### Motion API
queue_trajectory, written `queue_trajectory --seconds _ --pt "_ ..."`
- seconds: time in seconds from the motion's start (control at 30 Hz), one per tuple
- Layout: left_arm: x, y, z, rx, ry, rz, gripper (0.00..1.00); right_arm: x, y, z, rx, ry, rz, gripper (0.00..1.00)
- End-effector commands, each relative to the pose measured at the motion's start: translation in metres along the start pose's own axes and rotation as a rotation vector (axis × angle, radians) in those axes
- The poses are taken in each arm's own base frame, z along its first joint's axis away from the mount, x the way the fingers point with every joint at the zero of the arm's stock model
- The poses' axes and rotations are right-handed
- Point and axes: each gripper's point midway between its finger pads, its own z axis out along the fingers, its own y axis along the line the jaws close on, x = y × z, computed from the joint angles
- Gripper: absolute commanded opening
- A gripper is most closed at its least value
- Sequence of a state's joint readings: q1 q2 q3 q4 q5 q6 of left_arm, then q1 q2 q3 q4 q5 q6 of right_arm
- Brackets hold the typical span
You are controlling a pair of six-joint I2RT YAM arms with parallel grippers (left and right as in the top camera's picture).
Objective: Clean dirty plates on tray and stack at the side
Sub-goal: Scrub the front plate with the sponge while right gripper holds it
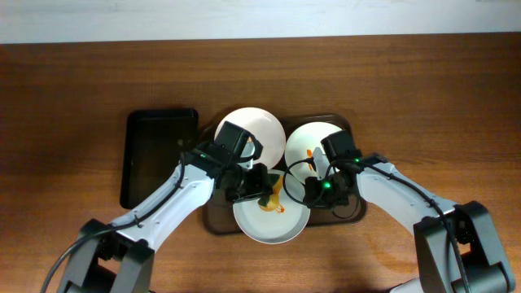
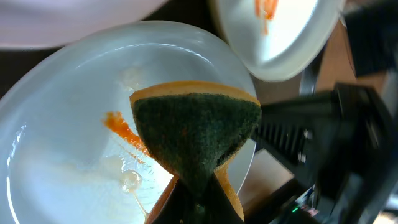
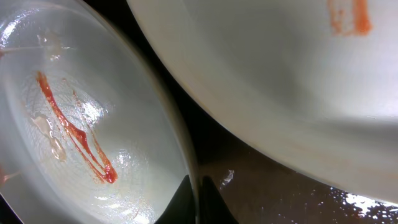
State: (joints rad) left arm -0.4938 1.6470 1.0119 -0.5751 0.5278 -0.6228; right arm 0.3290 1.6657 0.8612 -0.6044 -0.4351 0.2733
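Three white plates lie on a dark brown tray (image 1: 213, 221). The front plate (image 1: 271, 226) (image 2: 68, 143) (image 3: 81, 124) carries red sauce streaks. My left gripper (image 1: 262, 189) (image 2: 202, 208) is shut on a yellow sponge with a green scouring face (image 2: 196, 134), held just over that plate's middle. My right gripper (image 1: 312, 192) (image 3: 198, 199) is shut on the front plate's right rim. The back right plate (image 1: 313, 146) (image 2: 280, 31) (image 3: 298, 81) has an orange smear. The back left plate (image 1: 248, 130) looks clean.
A black rectangular tray (image 1: 159, 155) lies on the wooden table (image 1: 73, 106) left of the brown tray. Both arms cross over the brown tray's front half.
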Motion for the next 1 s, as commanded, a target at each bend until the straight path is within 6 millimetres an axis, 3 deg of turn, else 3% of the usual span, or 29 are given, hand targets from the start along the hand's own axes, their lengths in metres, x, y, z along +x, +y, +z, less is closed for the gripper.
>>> queue_trajectory --seconds 0.0,0.07,0.17,0.67,0.97 --pt "-0.001 -0.008 0.007 0.051 0.027 -0.203 0.0 -0.004 0.003 0.0 0.0 -0.003 -0.011 0.04" --pt "0.0 -0.021 0.011 0.105 0.049 -0.223 0.0 -0.004 0.003 0.0 0.0 -0.003 -0.011 0.04" --pt "0.003 -0.023 0.017 0.112 0.054 -0.264 0.0 -0.004 0.003 0.0 0.0 -0.003 -0.011 0.04" --pt "0.03 -0.004 0.044 0.22 0.095 -0.316 0.0 -0.004 0.003 0.0 0.0 -0.002 -0.011 0.04" --pt "0.041 -0.013 0.044 0.316 0.139 -0.271 0.0 -0.004 0.003 0.0 0.0 -0.002 -0.011 0.04"
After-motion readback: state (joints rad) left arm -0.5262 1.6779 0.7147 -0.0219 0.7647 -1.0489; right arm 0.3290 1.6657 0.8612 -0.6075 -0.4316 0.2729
